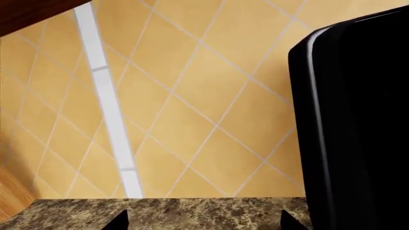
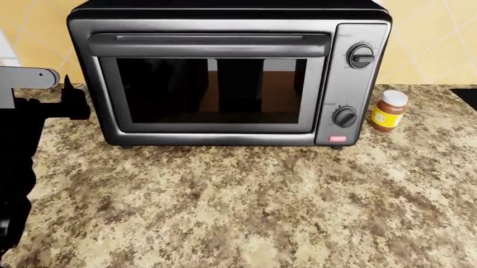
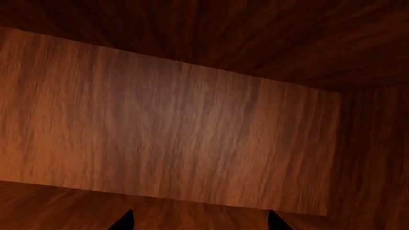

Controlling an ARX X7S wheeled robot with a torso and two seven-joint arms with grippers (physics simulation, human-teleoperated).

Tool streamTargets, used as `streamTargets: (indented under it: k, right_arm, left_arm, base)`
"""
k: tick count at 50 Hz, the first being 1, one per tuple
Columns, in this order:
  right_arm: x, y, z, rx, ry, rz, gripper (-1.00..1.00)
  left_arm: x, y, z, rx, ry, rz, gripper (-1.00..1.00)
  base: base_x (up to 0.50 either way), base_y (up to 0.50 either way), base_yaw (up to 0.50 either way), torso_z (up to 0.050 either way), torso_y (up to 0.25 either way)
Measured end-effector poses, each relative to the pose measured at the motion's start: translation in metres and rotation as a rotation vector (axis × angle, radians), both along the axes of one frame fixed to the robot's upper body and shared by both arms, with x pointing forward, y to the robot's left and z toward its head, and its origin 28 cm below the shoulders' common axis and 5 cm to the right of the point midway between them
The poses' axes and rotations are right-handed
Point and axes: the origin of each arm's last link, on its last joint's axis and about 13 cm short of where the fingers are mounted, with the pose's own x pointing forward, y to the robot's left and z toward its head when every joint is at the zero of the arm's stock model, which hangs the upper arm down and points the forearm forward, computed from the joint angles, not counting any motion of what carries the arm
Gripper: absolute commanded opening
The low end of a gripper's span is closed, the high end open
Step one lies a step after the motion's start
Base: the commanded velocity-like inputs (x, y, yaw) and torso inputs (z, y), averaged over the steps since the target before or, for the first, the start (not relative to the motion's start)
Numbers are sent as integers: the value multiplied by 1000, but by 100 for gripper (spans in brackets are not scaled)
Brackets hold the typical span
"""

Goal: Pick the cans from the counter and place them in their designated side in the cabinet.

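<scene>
Head view shows a toaster oven (image 2: pixel 223 72) on the granite counter (image 2: pixel 246 206), a brown jar (image 2: pixel 388 111) just beside its right side, and the left arm (image 2: pixel 30 106) at the oven's left; no cans show in any view. Left jaws (image 1: pixel 201 221) stand apart and empty over the counter, facing a tiled wall (image 1: pixel 191 96). Right jaws (image 3: pixel 199 219) stand apart, empty, inside a wooden cabinet (image 3: pixel 172 124).

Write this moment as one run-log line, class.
left pincer: open, empty, above counter beside toaster oven | right pincer: open, empty, facing wooden panel | cans: none visible | jar: upright beside oven
</scene>
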Motion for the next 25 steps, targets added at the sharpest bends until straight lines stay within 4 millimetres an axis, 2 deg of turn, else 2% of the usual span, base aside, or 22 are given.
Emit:
streamTargets:
  k: [6,25]
  right_arm:
    - [0,0,0,0,0,0,100]
    - [15,-1,-17,37,124,-10,100]
  left_arm:
    - [-1,0,1,0,-2,1,100]
    - [-2,-1,4,4,-5,-5,100]
  base:
    - [0,0,0,0,0]
    - [0,0,0,0,0]
